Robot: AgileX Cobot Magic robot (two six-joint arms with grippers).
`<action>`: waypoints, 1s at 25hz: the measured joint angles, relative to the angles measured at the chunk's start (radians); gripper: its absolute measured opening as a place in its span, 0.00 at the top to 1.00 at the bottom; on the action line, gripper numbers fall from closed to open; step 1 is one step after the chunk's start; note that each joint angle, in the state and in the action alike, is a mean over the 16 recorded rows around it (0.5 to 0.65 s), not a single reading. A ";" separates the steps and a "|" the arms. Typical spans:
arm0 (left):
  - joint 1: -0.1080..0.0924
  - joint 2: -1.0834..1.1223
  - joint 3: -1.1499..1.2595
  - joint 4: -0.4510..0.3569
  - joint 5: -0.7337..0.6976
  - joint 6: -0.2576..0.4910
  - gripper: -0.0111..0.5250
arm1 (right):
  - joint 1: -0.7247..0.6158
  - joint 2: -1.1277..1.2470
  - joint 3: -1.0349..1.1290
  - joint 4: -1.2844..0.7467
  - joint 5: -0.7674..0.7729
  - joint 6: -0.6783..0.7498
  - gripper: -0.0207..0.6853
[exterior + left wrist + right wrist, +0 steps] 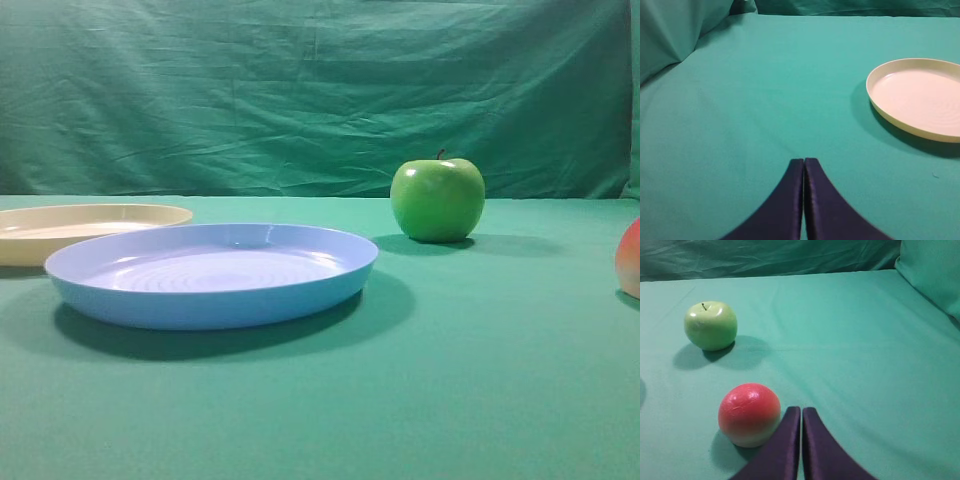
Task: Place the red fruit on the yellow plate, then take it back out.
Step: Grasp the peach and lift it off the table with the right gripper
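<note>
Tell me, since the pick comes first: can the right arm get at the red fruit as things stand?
Probably yes. The red fruit sits on open cloth just left of the right gripper, nothing between them, the green apple well behind. The jaws are shut, so they must open first.

The round, red-topped fruit fading to pale yellow below (749,414) is seen resting on the green cloth, well apart from the shallow, round, cream-yellow plastic plate (918,96), which is lying flat and empty.

A wrinkled green cloth backdrop (300,90) hangs behind the green-covered table (450,400).
</note>
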 joint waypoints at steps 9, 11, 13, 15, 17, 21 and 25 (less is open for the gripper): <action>0.000 0.000 0.000 0.000 0.000 0.000 0.98 | 0.000 0.000 0.000 0.000 0.000 0.000 0.97; 0.000 0.000 0.000 0.000 0.000 0.000 0.98 | 0.000 0.000 0.000 0.000 0.000 0.000 0.97; 0.000 0.000 0.000 0.000 0.000 0.000 0.98 | 0.000 0.000 0.000 0.000 0.000 0.000 0.97; 0.000 0.000 0.000 0.000 0.000 0.000 0.98 | 0.000 0.000 0.000 0.000 -0.001 0.000 0.97; 0.000 0.000 0.000 0.000 0.000 0.000 0.98 | 0.000 0.000 0.000 0.006 -0.008 0.001 0.97; 0.000 0.000 0.000 0.000 0.000 0.000 0.98 | 0.000 0.000 0.000 0.035 -0.069 0.003 0.97; 0.000 0.000 0.000 0.000 0.000 0.000 0.98 | 0.000 0.000 -0.004 0.072 -0.162 0.007 0.97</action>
